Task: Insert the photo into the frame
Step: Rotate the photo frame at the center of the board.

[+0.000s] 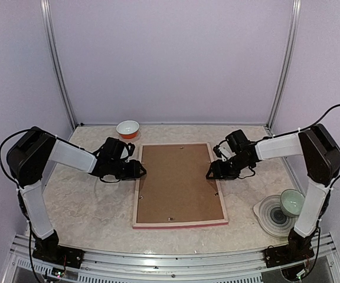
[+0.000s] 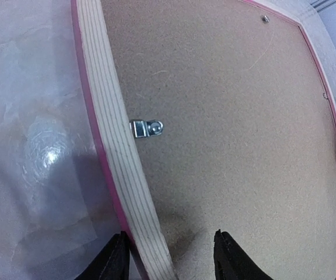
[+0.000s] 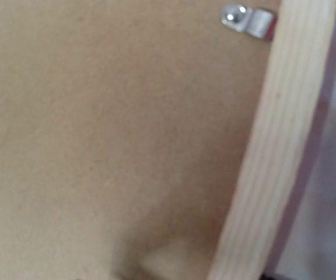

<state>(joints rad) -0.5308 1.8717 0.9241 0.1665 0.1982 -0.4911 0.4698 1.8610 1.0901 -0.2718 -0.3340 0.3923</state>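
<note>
**A:** Where is the frame (image 1: 180,223)?

**B:** It lies flat, back side up, in the middle of the table (image 1: 87,206). Its long axis runs from the near edge toward the far edge. A brown backing board (image 1: 179,183) fills it. The photo shows in no view, and I cannot tell whether it lies under that board.

**A:** How do the fingers stand to it?

**B:** The left gripper (image 1: 139,171) is at the frame's left long rail, toward the far end. In the wrist view its two fingers (image 2: 116,259) straddle the pale wooden rail, one over the bare table, the other over the board. The gap is wider than the rail, so they are parted and grip nothing. A metal turn clip (image 2: 146,128) lies ahead of them, just inside the rail.

**A:** And the right?

**B:** The right gripper (image 1: 211,174) is at the opposite long rail, about level with the left. Its wrist camera shows only board, rail and another clip (image 3: 248,20), but the gripper is partly open. Neither arm is clearly nearer, since each sits at its own side.

**A:** Any writing?

**B:** None I can read.

**A:** And farther out?

**B:** There is an orange bowl (image 1: 128,128) by the far edge. At the near right corner there is a plate (image 1: 270,215) with a green bowl (image 1: 292,202).
</note>
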